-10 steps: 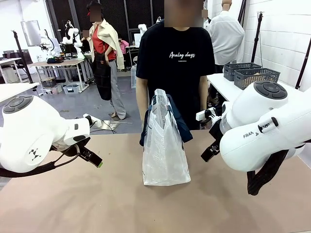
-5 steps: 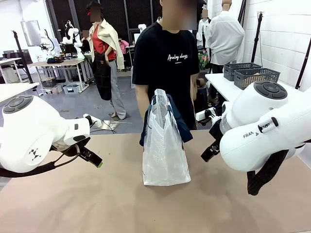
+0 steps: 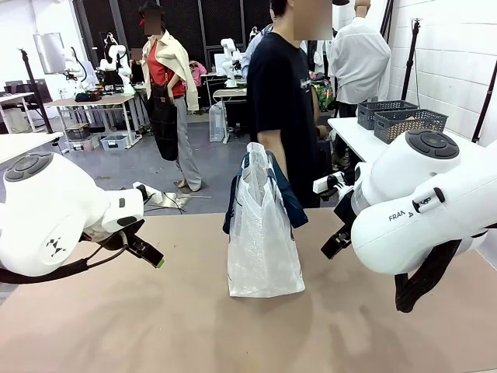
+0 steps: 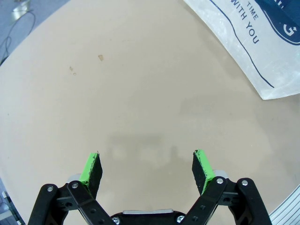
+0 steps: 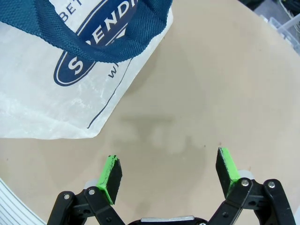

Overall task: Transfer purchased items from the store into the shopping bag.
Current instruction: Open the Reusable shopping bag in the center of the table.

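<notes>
Left pincer: stood wide open, green pads well apart, nothing between them, above bare table to the left of the shopping bag.
Right pincer: equally wide open and empty, above the table to the right of the bag, near its bottom corner.
Shopping bag: stood upright on the table between both pincers, long axis vertical, mouth upward, navy handles drooping over its top.
Person: stood side-on just behind the bag.

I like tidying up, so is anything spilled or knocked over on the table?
No, nothing stands out. The translucent whitish plastic bag with navy strap handles stands upright and untorn on the flat tan table.
</notes>
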You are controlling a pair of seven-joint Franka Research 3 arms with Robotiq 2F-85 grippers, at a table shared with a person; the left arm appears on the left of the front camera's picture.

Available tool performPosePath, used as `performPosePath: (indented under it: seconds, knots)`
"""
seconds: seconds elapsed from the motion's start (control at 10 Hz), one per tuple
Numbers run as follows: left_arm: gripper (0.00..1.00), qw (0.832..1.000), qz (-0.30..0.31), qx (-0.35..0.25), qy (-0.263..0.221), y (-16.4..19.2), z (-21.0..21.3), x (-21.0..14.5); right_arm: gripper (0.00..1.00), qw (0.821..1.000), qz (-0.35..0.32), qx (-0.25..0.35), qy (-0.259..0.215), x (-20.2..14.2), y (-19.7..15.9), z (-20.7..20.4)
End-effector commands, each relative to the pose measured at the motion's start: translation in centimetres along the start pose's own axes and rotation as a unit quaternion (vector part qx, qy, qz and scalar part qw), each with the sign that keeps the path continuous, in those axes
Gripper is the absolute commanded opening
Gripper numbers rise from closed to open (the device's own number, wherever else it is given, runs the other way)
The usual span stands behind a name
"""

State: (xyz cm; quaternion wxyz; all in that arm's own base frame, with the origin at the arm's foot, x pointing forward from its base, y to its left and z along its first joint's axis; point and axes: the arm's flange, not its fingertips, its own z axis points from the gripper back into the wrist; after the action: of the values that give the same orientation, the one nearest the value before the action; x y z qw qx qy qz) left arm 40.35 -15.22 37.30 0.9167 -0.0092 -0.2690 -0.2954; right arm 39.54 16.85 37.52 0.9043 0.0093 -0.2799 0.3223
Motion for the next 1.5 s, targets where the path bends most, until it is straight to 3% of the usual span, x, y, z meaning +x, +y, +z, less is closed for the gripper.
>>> performPosePath:
  seconds: [0.0,0.1,0.4,0.5,0.6,0.7,1.4]
  knots:
    - [1.00,0.999,0.001,0.035,-0.019,0.1,2.2,-0.7,1.00,0.999,0.022,-0.002,-0.025,-0.9,0.3,1.3]
    - [1.00,0.996,-0.020,0.070,-0.044,0.1,3.7,-1.3,1.00,0.999,0.034,0.001,-0.039,-2.1,0.1,2.0]
    - [1.00,0.988,-0.024,0.097,-0.116,-0.1,8.9,-4.7,1.00,0.996,0.059,0.019,-0.071,-6.9,-1.0,6.0]
    - [1.00,0.989,-0.038,0.094,-0.111,-0.6,9.7,-5.5,1.00,0.996,0.062,0.022,-0.052,-8.0,-1.4,7.1]
    - [1.00,0.991,-0.062,0.099,-0.072,-0.9,9.8,-5.6,1.00,0.999,0.048,0.015,-0.019,-8.3,-1.3,7.4]
    - [1.00,0.990,-0.036,0.084,-0.108,3.0,8.7,3.2,1.00,0.997,0.053,0.003,-0.059,1.3,-2.1,3.8]
    - [1.00,0.990,-0.036,0.084,-0.108,3.0,8.7,3.2,1.00,0.997,0.053,0.003,-0.059,1.3,-2.1,3.8]
